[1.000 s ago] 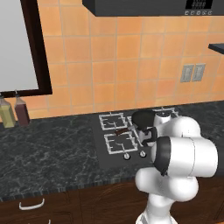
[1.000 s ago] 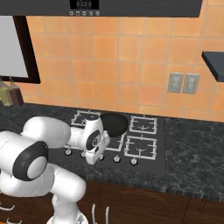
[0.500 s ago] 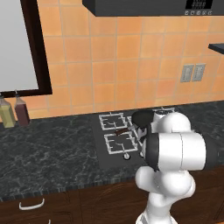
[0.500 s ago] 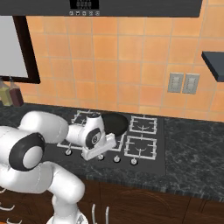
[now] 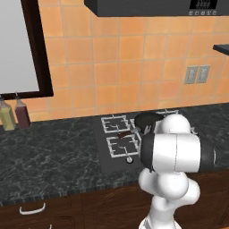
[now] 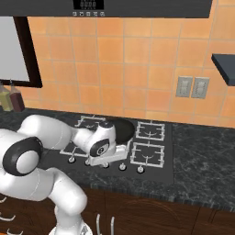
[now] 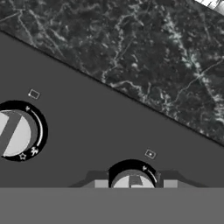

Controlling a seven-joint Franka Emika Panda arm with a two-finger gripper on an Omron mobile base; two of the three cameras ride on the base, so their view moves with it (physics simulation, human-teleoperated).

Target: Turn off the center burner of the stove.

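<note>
The gripper (image 6: 106, 161) is hanging low over the front edge of the stove (image 6: 156, 170), fingers spread open just above a knob (image 7: 131, 180) in the silver row. In the hand view that knob is sitting right at the fingertips, with a second knob (image 7: 14, 132) lying off to one side. The center burner (image 6: 120, 129) is lying just behind the hand, with a dark pan (image 5: 148, 120) resting on it.
</note>
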